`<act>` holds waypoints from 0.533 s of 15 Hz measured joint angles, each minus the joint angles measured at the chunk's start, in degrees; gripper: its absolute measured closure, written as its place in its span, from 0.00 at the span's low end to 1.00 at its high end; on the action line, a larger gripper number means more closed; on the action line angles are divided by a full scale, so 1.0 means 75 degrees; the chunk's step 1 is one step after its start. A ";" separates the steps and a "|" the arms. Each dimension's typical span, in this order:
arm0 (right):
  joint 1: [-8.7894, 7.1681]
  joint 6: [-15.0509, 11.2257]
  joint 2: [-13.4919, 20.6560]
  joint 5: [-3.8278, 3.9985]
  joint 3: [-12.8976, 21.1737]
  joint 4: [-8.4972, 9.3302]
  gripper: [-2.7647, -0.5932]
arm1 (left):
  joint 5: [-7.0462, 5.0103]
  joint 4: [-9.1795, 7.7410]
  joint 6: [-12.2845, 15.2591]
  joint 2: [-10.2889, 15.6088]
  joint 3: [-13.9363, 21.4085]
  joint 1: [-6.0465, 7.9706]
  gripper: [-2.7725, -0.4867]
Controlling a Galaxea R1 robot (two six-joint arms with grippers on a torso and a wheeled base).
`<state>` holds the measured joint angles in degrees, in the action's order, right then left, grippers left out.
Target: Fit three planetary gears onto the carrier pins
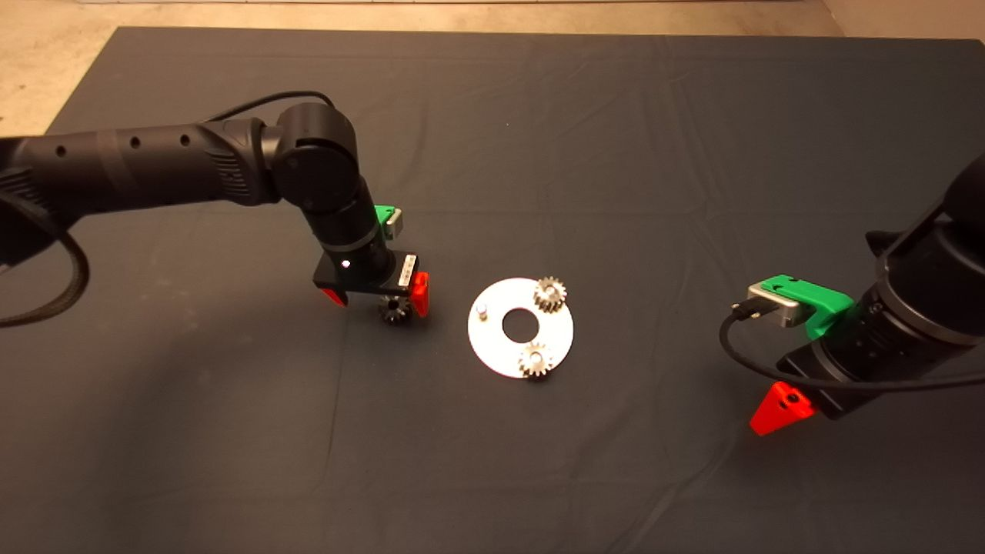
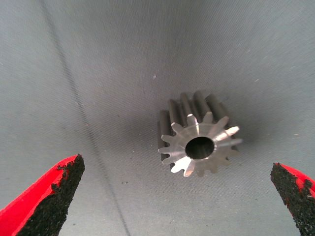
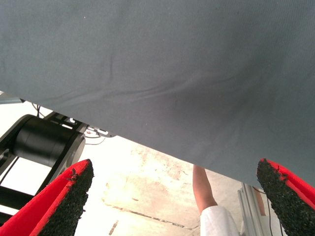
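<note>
On the disc [image 1: 492, 350] two gears [image 1: 549, 294] are seated, one pin [image 1: 482, 311] left bare — a third gear [image 2: 199, 141] lies on the mat [image 1: 616, 154] between the left gripper's [image 2: 177, 196] spread fingers [image 2: 54, 191]. The right gripper [image 3: 174, 196] is parked at the mat's right, fingers apart.

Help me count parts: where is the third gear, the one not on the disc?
In the head view the third gear lies on the mat left of the disc, under the open left gripper, between its fingers.
</note>
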<state>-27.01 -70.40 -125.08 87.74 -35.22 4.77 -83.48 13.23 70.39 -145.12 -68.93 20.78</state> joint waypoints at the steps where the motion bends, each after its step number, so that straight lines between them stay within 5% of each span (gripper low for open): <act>1: 0.0000 -0.0001 -0.0002 0.0011 0.0003 0.0000 0.14 | 0.0000 -0.0001 -0.0043 -0.0005 -0.0034 -0.0060 0.01; 8: 0.0000 0.0000 -0.0020 0.0000 0.0010 0.0001 0.14 | 0.0085 -0.0020 -0.0109 -0.0104 -0.0262 -0.0085 0.01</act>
<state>-27.01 -70.40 -125.22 87.74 -35.15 4.77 -82.84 13.08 69.57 -145.90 -70.89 20.15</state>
